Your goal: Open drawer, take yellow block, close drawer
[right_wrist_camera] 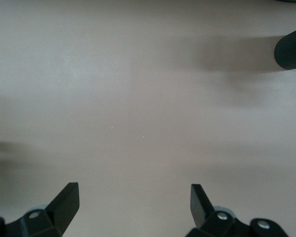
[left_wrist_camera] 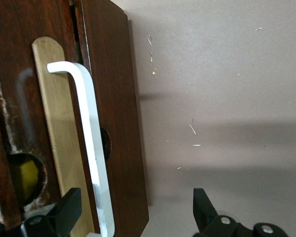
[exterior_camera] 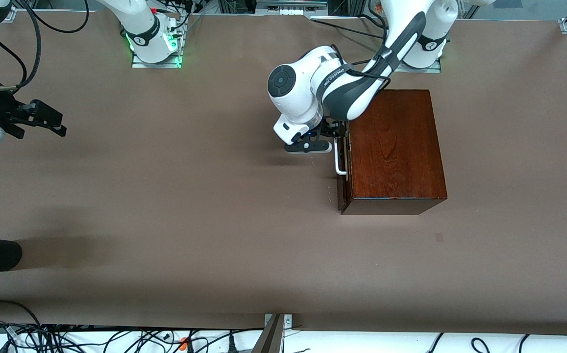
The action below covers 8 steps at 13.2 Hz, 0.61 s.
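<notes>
Looking down from the front camera, I see a brown table (exterior_camera: 190, 220) with a glossy dark wooden box (exterior_camera: 396, 147) at centre right of the frame. Its drawer (exterior_camera: 343, 166) faces the right arm's end of the table and sits nearly shut, its front only slightly proud of the box. A white U-shaped handle (exterior_camera: 338, 158) runs along that front.

My left arm reaches down from the upper right of the frame, and the left gripper (exterior_camera: 333, 136) hangs just beside the handle. In the left wrist view its jaws stand apart, with the white handle (left_wrist_camera: 91, 143) lying between the two black fingertips (left_wrist_camera: 69, 205), nearer to one than the other. I cannot tell whether either pad touches the bar. Through a round hole in the drawer front, at the lower left of that view, a patch of the yellow block (left_wrist_camera: 28, 175) shows inside.

My right arm waits at the upper left edge of the front frame, the right gripper (exterior_camera: 57, 122) over bare table with its jaws wide apart, holding nothing.
</notes>
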### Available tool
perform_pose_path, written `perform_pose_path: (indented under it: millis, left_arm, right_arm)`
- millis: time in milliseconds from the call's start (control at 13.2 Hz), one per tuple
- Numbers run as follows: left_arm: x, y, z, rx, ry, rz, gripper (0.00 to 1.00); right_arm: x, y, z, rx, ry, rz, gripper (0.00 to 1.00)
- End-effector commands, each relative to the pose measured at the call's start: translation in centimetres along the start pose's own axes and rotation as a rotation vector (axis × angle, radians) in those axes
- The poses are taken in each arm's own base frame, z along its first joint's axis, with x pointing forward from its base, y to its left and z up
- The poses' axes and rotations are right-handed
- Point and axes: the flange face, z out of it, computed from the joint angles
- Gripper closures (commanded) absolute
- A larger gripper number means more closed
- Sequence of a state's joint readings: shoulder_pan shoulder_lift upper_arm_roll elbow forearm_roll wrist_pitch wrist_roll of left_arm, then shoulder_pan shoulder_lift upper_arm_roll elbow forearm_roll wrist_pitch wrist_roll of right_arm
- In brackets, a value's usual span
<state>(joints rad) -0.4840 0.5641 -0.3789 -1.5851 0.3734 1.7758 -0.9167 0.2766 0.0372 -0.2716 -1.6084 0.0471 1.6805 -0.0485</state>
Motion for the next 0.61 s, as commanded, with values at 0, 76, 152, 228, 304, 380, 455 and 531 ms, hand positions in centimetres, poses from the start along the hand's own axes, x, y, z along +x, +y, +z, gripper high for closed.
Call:
perform_pose_path:
  millis: [0, 76, 152, 228, 304, 380, 455, 531]
  left_arm:
    - [0.39, 0.65, 1.40, 0.003, 0.023, 0.002, 0.00]
    - [0.54, 0.69, 1.85, 0.016, 0.030, 0.007, 0.00]
    - [0.59, 0.80, 1.87, 0.017, 0.035, 0.003, 0.00]
    - [0.56, 0.93, 1.62, 0.015, 0.039, 0.003, 0.00]
    - [0.40, 1.13, 1.49, 0.013, 0.041, 0.002, 0.00]
    - [0.39, 1.20, 1.33, 0.011, 0.044, 0.001, 0.00]
    - [0.36, 1.26, 1.24, 0.010, 0.045, 0.002, 0.00]
    - [0.36, 1.29, 1.33, 0.011, 0.044, 0.002, 0.00]
  right_arm:
    - [0.00, -0.01, -0.53, -0.001, 0.002, -0.003, 0.00]
    - [0.00, 0.01, -0.53, -0.003, 0.002, -0.003, 0.00]
    - [0.00, 0.01, -0.53, -0.003, 0.002, -0.003, 0.00]
    - [0.00, -0.01, -0.53, -0.001, 0.002, -0.003, 0.00]
    - [0.00, -0.01, -0.53, -0.001, 0.002, -0.003, 0.00]
    - [0.00, 0.01, -0.53, -0.003, 0.002, -0.003, 0.00]
    - [-0.02, 0.01, -0.52, -0.003, 0.000, -0.003, 0.00]
    - [0.00, -0.01, -0.53, -0.001, 0.002, -0.003, 0.00]
